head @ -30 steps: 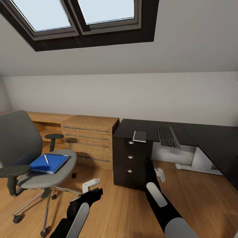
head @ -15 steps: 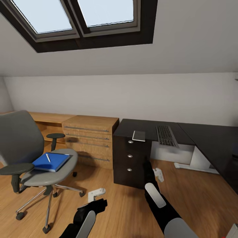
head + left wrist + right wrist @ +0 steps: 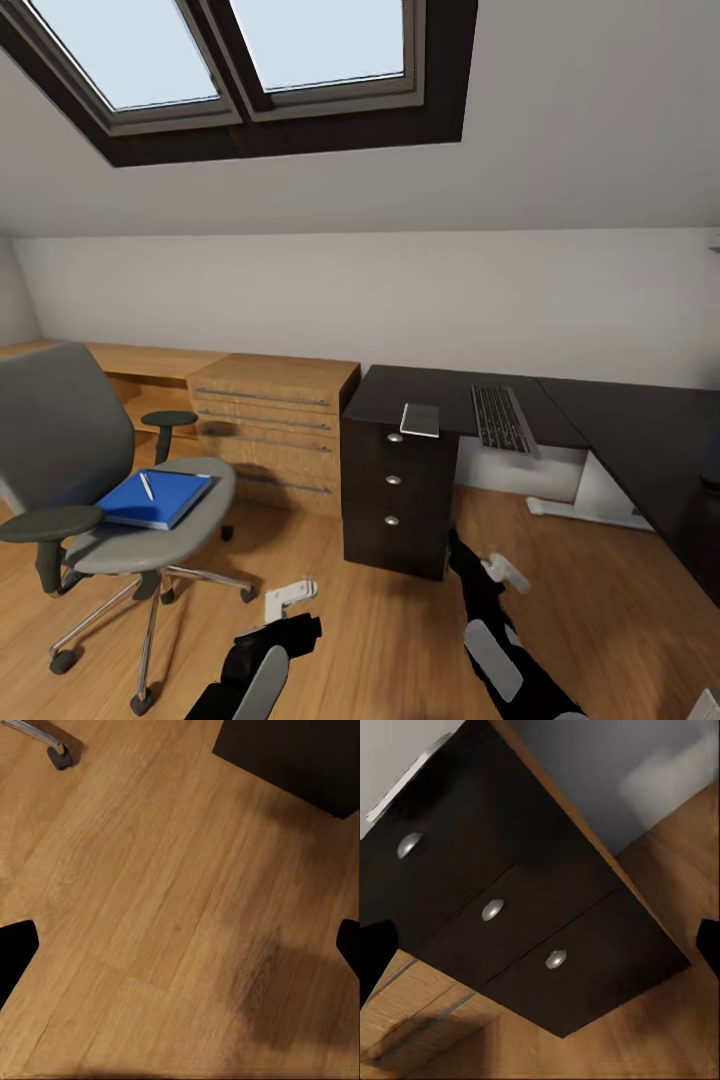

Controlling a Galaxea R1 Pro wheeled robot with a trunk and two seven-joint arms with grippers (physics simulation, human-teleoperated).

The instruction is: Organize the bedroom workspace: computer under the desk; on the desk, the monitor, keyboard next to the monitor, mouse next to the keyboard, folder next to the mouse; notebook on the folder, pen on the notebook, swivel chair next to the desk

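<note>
Meanwhile my right gripper [image 3: 503, 570] has dropped lower over the last second, jaws spread on nothing, like my left gripper [image 3: 287, 597]. Nothing is carried yet: the folder [image 3: 157, 498] lies on the swivel chair [image 3: 70, 455] at ten o'clock, pen [image 3: 146, 485] on top.

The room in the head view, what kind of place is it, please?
Most likely an attic room used as a home office: skylights sit in a sloped white ceiling, a black desk carries a keyboard, and a swivel chair stands on the wood floor.
</note>
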